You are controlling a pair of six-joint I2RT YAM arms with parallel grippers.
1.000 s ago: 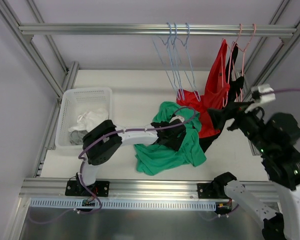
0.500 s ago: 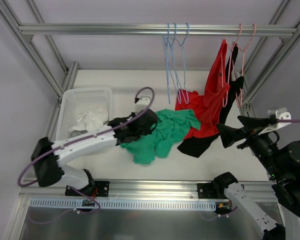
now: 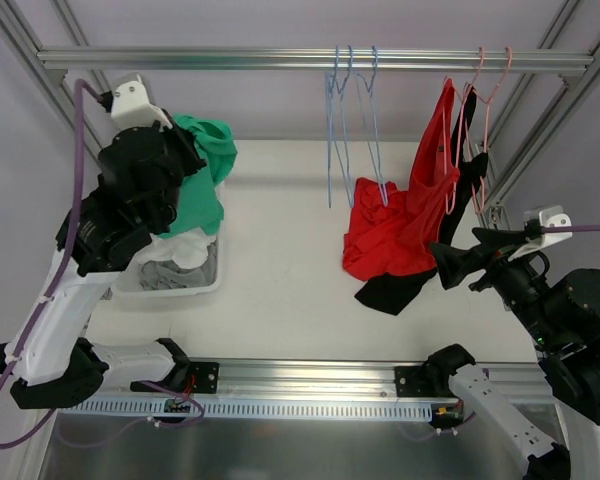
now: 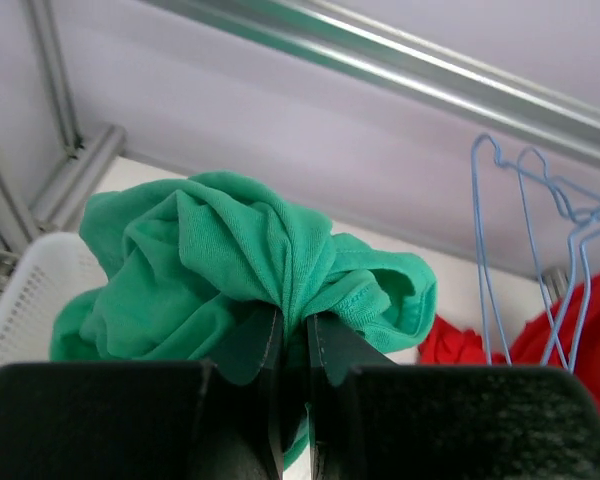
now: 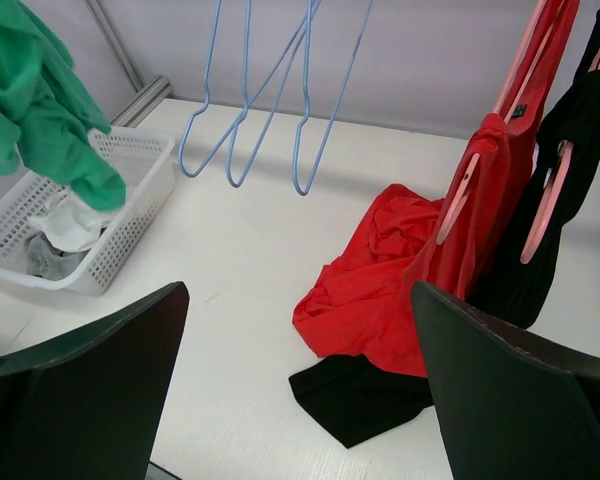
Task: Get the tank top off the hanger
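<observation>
The green tank top [image 4: 250, 260] is hanging off any hanger, bunched into a ball and pinched by a fold between the fingers of the left gripper [image 4: 292, 350], which are pressing together on the cloth. It is sitting high over the far left of the table, above the white basket [image 3: 170, 290]. Its lower end seems to be hanging clear of the white and grey clothes [image 3: 175, 255] lying inside, though the arm is hiding that spot from above.

The left arm is rearing up tall from its base at the near left, with its wrist raised and facing the far rail [image 3: 230, 58]. The right arm is keeping almost still at the near right. The right gripper [image 3: 455, 262] is pointing left toward the hanging clothes, its fingers spreading wide around nothing.

On the right, a red tank top [image 3: 400, 220] and a black garment [image 3: 395, 288] are hanging from pink hangers [image 3: 480, 110], their lower parts pooling on the white table [image 3: 280, 230]. Blue hangers [image 3: 352, 130] are dangling mid-rail. An aluminium frame and pale walls are enclosing everything.
</observation>
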